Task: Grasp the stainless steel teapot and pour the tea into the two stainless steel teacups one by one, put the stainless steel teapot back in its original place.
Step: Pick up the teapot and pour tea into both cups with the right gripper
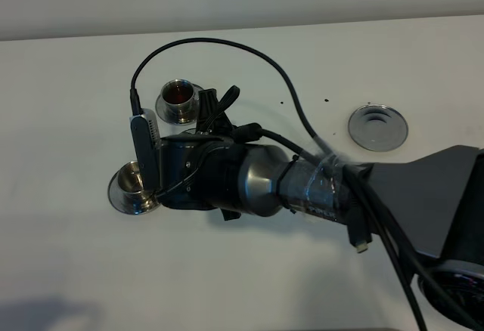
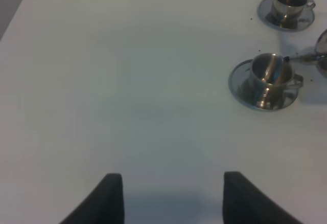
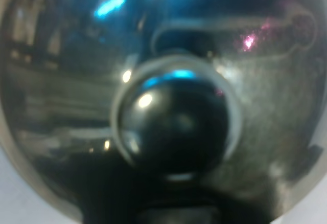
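Pour: second cup, seemingly
Teapot: shiny round stainless steel teapot (image 3: 173,127), spout at small steel teacup (image 2: 270,70) toward left edge
Far-edge teacup (image 1: 181,109): reddish-brown tea (image 1: 179,92) inside
Right gripper: fingers hidden, cannot tell
Left gripper (image 2: 172,198): spread, empty
Next: level, return to flat steel disc (image 1: 377,127)

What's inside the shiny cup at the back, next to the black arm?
Reddish-brown tea shows inside the back teacup, below its rim. The liquid covers the cup's bottom, so its depth cannot be told.
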Tool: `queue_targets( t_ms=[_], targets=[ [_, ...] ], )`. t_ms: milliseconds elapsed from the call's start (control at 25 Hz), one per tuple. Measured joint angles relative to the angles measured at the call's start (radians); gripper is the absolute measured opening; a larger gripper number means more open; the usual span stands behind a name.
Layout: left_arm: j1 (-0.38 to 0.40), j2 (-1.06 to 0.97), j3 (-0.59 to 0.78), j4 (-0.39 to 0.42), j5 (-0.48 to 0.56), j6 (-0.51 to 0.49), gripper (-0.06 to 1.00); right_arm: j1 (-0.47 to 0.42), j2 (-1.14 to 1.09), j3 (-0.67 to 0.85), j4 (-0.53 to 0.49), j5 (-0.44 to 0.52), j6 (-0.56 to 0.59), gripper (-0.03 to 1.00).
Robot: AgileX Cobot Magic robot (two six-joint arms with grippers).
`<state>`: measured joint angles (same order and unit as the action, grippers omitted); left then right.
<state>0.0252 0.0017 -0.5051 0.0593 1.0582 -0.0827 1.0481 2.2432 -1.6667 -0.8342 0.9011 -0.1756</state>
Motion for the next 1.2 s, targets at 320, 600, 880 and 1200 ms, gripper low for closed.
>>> queue_targets(
  t_ms=[320,600,880,1200],
  targets=[
    [0.0,0.0,0.0,0.0,0.0,0.001,0.47,0.002,0.021,0.0,-0.112,-0.004,-0.001,0.18],
    [0.0,0.0,0.0,0.0,0.0,0.0,0.47,0.002,0.021,0.0,-0.178,-0.005,-0.051,0.18],
    [0.0,0.0,0.0,0.0,0.0,0.0,0.47,0.002,0.04,0.0,-0.27,-0.006,-0.083,0.18],
    [0.0,0.0,0.0,0.0,0.0,0.0,0.47,0.003,0.053,0.0,-0.333,-0.007,-0.083,0.18]
  ],
)
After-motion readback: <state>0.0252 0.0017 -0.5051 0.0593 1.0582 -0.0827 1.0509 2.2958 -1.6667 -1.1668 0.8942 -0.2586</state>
